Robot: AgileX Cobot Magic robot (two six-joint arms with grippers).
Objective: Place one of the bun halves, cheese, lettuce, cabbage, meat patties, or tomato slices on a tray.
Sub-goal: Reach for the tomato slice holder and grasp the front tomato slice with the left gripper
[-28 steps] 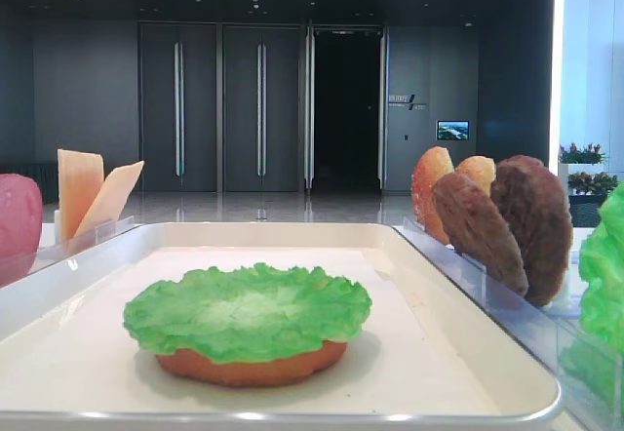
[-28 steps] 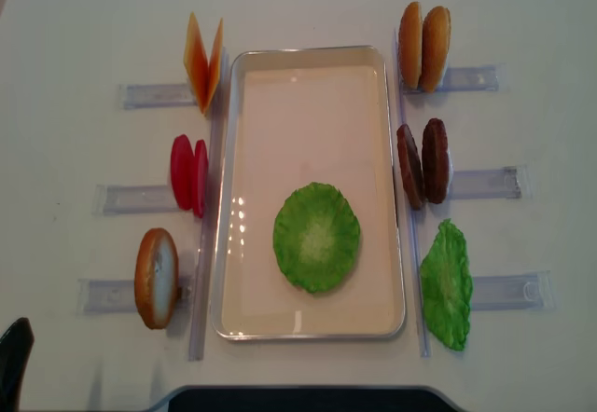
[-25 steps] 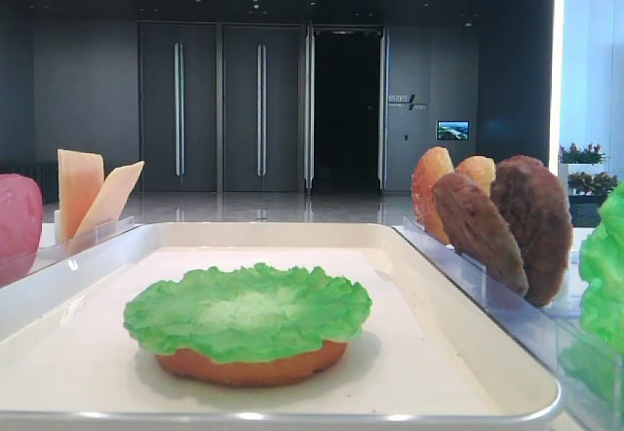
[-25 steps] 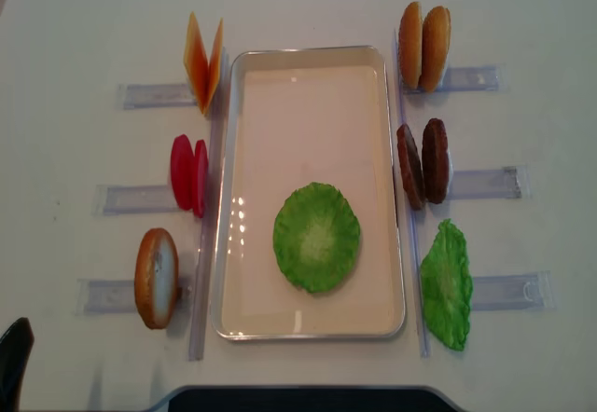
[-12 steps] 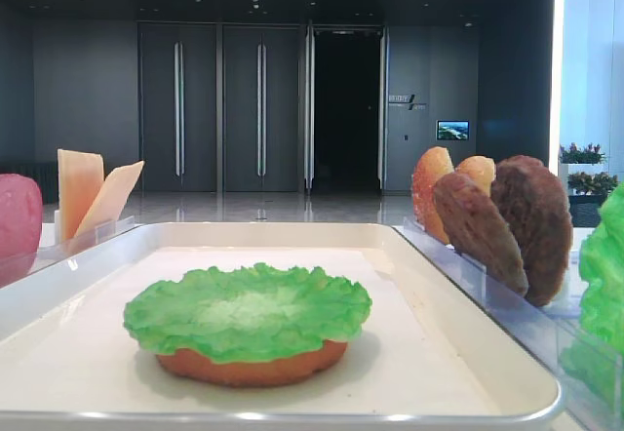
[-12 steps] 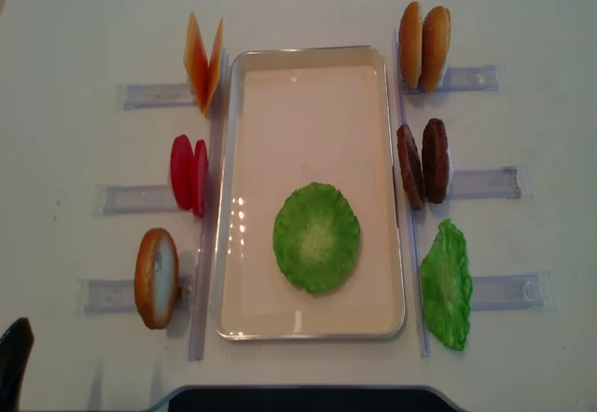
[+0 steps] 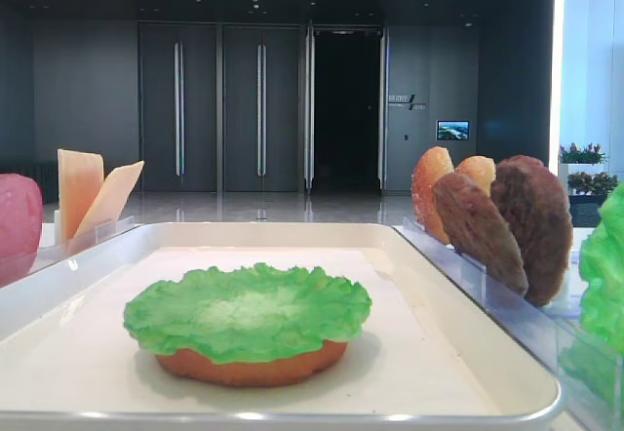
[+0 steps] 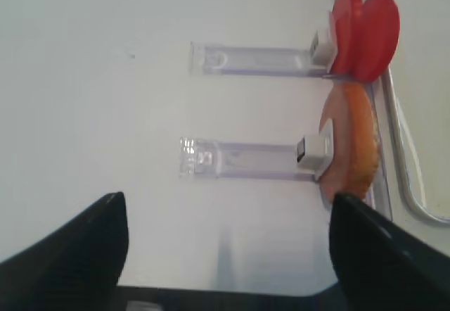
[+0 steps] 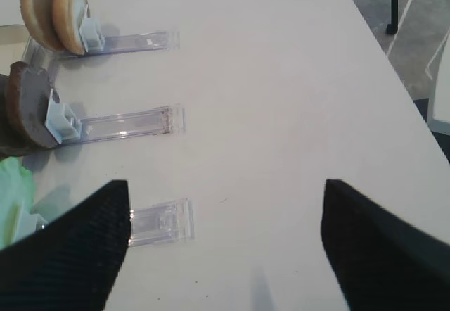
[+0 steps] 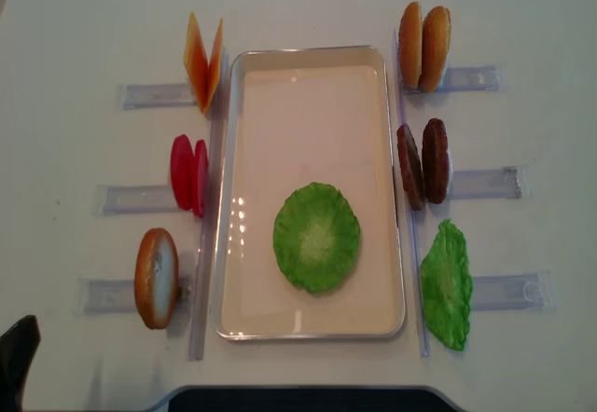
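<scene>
White counter [image 10: 84,20] is carrying the tray [image 10: 308,54]; left pincer [image 8: 225,255] and right pincer [image 9: 225,251] are gaping wide over bare margins.

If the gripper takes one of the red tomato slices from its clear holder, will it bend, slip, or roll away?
The tomato slices stand upright on edge without sagging, so they are probably stiff. Their surface looks smooth and a little glossy in the left wrist view, so a light pinch might slip. Being round discs, one dropped on its edge could roll across the table.
</scene>
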